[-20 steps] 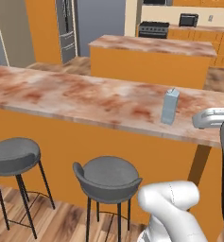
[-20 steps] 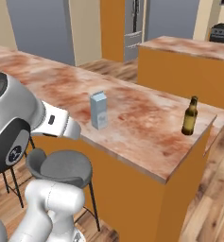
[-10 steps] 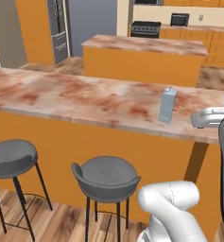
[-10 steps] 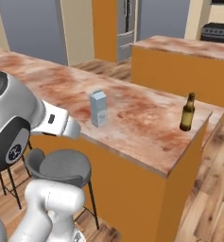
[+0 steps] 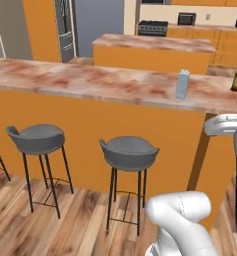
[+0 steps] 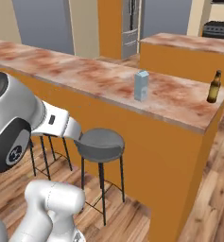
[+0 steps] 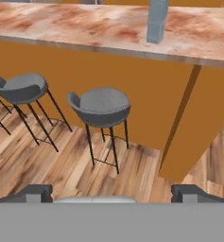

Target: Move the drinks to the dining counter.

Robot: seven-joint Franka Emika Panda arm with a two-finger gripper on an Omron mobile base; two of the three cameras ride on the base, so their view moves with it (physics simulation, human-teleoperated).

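Observation:
The dining counter (image 5: 90, 80) runs across in front of me, with a reddish marble top and orange sides. A pale blue-grey carton (image 5: 182, 84) stands upright on it toward its right end, and a small brown beer bottle (image 5: 235, 77) stands further right near the corner. From the other side I see the carton (image 6: 141, 85) and the bottle (image 6: 213, 87) well apart on the counter (image 6: 75, 71). In the hand view the carton (image 7: 157, 21) is at the top, far from my gripper (image 7: 114, 194). The gripper is open and holds nothing, high above the wooden floor.
Grey bar stools (image 5: 129, 150) (image 5: 37, 137) stand against the counter's near side, also seen as stools (image 7: 100, 105) (image 7: 21, 87) in the hand view. A shorter island (image 5: 155, 47) with a like top lies behind, with a fridge and ovens beyond. Wooden floor surrounds me.
The whole picture has shifted: the base has drawn back from the counter and turned, so the stools show in full. The carton and bottle stay put. The gripper stays open.

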